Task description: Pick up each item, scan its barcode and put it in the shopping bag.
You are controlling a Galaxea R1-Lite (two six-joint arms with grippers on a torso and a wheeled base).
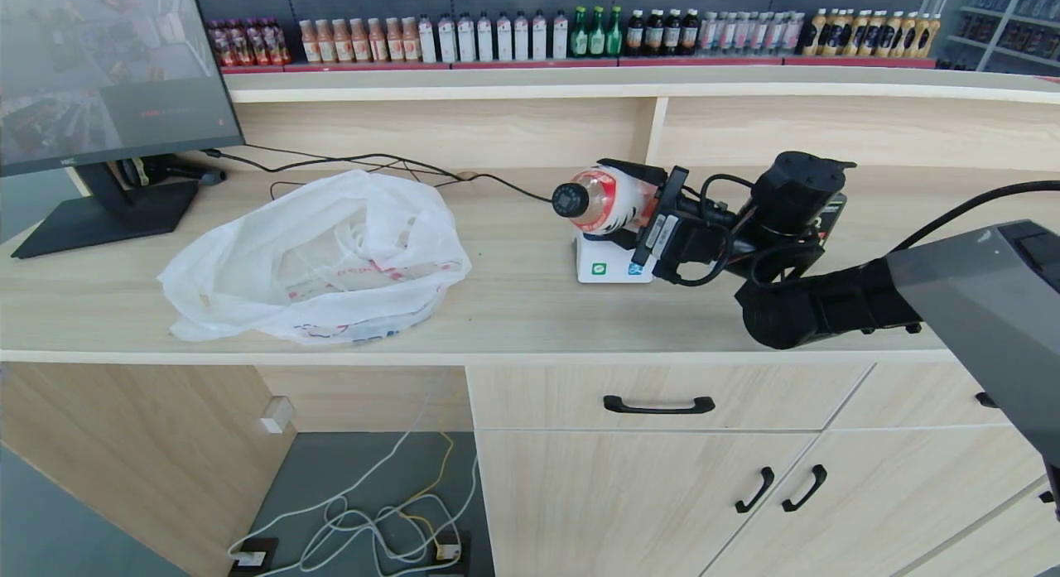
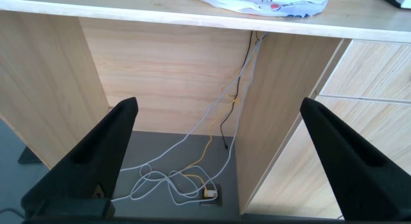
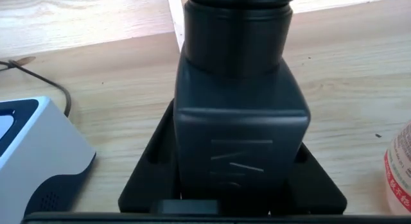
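Note:
My right gripper point(image 1: 619, 203) is shut on a bottle point(image 1: 598, 198) with a black cap and a red and white label. It holds the bottle on its side just above the white barcode scanner point(image 1: 607, 268), cap pointing toward the bag. The white plastic shopping bag point(image 1: 319, 258) lies open and crumpled on the counter point(image 1: 513, 312), left of the scanner. The scanner's white and grey corner point(image 3: 32, 153) also appears in the right wrist view. My left gripper point(image 2: 218, 108) hangs open and empty below counter height, facing the open bay under the counter, with the bag's edge point(image 2: 263, 2) above.
A monitor point(image 1: 99, 64) on a black stand sits at the counter's back left, with cables point(image 1: 373, 161) trailing toward the scanner. A raised back ledge point(image 1: 580, 84) borders the counter, with shelves of bottles behind. Drawers point(image 1: 658, 405) and loose floor cables point(image 2: 186, 179) are below.

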